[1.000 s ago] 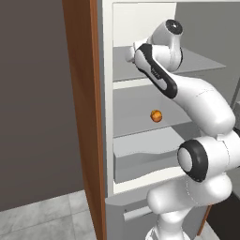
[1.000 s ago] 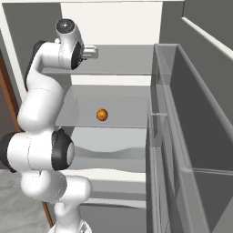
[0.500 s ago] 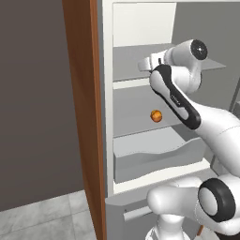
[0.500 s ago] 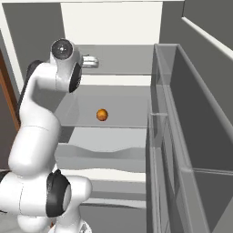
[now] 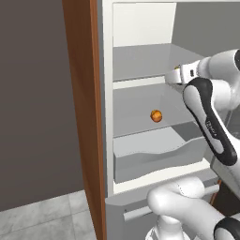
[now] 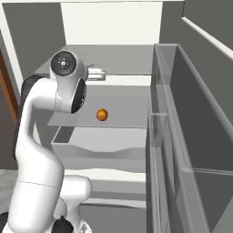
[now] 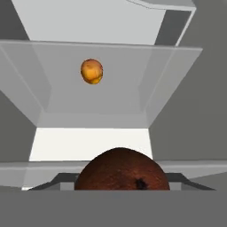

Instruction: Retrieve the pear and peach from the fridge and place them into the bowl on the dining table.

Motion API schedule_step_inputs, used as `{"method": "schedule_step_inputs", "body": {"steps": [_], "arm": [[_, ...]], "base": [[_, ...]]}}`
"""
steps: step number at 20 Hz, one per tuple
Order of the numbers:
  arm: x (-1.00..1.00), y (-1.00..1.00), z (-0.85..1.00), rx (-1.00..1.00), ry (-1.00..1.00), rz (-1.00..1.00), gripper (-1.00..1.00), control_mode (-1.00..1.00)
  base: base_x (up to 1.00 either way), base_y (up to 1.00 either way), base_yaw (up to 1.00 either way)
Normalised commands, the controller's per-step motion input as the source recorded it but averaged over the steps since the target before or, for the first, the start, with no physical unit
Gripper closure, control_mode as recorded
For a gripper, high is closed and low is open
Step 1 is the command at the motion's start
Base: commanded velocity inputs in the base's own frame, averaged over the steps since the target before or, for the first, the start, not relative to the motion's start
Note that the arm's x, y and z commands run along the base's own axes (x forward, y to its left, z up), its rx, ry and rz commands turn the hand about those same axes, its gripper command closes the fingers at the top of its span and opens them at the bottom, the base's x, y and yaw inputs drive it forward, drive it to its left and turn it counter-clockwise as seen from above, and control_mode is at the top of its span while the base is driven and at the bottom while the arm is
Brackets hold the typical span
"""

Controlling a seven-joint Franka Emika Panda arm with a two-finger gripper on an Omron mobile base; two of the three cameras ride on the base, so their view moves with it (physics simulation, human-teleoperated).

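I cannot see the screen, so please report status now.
Gripper at upper fridge shelf, shut on brown fruit. Orange fruit lies on middle shelf. Nothing in the way.

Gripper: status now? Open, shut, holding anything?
Gripper: shut on a reddish-brown fruit, fingertips hidden behind it. Orange fruit sits untouched on the fridge shelf.

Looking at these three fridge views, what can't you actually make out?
- The pincer: both base views show only a small part of it beside the arm's wrist, and in the hand view a brown fruit covers where its tips would be, so open or shut is unclear.
- The brown fruit: lower part hidden by the grey band at the bottom of the hand view; pear or peach is uncertain.
- The orange fruit on the fridge shelf: too small to identify.
- The bowl and dining table: out of every view.
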Motion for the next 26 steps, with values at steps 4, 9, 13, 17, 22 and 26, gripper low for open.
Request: {"method": "schedule_step_inputs", "body": {"steps": [4,9,13,17,22,26], "arm": [[-1.00,-0.13,-0.34,-0.12,0.08,0.00,1.00,-1.00],[-0.98,-0.10,-0.18,-0.05,0.01,-0.04,1.00,-1.00],[-0.61,0.00,-0.12,0.00,0.00,-0.16,1.00,-1.00],[-0.14,0.00,-0.06,-0.04,0.05,-0.12,1.00,-1.00],[0.00,0.02,0.00,-0.06,0.08,-0.05,1.00,-1.00],[0.00,0.00,0.00,0.00,0.03,-0.02,1.00,-1.00]], "base": [[0.00,0.00,0.00],[0.00,0.00,0.00],[0.00,0.00,0.00],[0.00,0.00,0.00],[0.00,0.00,0.00],[0.00,0.00,0.00]]}}
